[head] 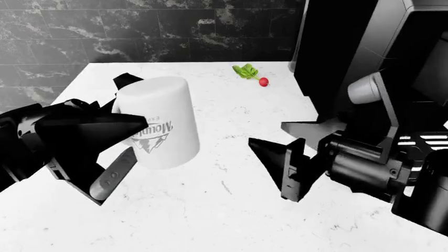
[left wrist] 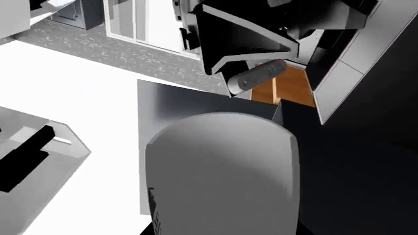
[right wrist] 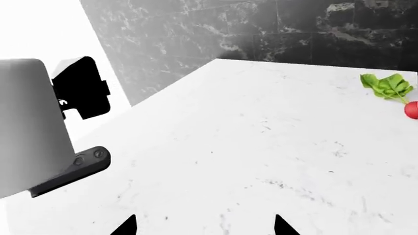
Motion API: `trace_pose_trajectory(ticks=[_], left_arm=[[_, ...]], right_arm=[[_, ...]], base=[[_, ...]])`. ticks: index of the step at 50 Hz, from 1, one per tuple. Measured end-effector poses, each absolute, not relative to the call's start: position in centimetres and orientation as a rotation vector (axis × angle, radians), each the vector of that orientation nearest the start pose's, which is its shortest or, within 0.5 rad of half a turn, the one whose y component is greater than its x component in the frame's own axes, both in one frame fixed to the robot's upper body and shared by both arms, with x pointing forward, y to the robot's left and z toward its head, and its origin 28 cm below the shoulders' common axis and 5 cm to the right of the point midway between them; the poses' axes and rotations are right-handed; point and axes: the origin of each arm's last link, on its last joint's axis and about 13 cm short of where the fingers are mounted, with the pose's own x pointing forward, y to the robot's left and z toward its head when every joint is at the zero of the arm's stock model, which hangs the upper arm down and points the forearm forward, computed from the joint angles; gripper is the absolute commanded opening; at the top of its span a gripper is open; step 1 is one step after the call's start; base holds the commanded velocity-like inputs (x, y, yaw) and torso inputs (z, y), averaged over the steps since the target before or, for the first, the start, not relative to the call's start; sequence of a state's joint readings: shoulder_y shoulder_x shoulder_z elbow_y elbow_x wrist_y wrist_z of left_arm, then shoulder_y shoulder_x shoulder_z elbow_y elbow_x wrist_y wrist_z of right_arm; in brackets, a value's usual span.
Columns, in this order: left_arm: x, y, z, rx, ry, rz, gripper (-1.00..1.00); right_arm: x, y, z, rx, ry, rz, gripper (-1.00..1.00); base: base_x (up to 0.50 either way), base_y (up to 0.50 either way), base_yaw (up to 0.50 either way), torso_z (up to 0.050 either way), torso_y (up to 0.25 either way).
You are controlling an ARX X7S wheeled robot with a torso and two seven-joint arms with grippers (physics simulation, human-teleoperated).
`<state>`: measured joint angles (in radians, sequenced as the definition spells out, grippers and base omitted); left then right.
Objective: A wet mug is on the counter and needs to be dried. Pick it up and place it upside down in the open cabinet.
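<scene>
White ceramic, the mug [head: 159,123] sits clamped in the left gripper [head: 119,152], its logo and lettering showing inverted, over the left part of the marble-look bench [head: 231,210]; whether its rim touches the slab cannot be told; the right gripper [head: 290,157] hangs with fingers apart, holding nothing, just beside the mug; a red radish [head: 263,82] with green leaves lies near the black tiled wall [head: 140,31].

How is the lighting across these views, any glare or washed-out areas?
Head view: even light, no visible shadow beneath the white cylindrical logo mug on the white marble-look counter. Left wrist view: white surfaces blown out, mug grey-shaded. Right wrist view: upper-left corner washed out; red radish crisp.
</scene>
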<state>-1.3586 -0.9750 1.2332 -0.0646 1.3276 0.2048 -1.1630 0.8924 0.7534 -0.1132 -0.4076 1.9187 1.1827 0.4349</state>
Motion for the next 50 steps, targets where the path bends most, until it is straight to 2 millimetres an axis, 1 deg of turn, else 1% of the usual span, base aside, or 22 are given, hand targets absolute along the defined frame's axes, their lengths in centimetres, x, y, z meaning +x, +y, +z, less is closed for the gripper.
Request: trace_pose_trajectory(ticks=[9, 20, 39, 50], left_arm=[[31.8, 30.7, 29.4, -2.244, 2.673, -0.129, -1.0], [31.7, 30.6, 29.5, -2.227, 2.679, -0.134, -1.0], [31.4, 30.7, 29.7, -2.214, 2.68, -0.146, -1.0], [31.3, 30.7, 29.7, -2.213, 2.677, -0.14, -1.0]], right_arm=[[21.1, -14.5, 27.6, 0.175, 0.363, 0.888, 1.0], [20.3, -13.5, 28.5, 0.16, 0.414, 0.976, 1.0], [17.8, -10.8, 30.1, 0.006, 0.44, 1.128, 1.0], [17.4, -9.8, 30.8, -0.061, 0.432, 1.152, 1.0]], base=[[0.0, 0.0, 0.0, 0.0, 0.0], [0.0, 0.0, 0.0, 0.0, 0.0], [0.0, 0.0, 0.0, 0.0, 0.0], [0.0, 0.0, 0.0, 0.0, 0.0]])
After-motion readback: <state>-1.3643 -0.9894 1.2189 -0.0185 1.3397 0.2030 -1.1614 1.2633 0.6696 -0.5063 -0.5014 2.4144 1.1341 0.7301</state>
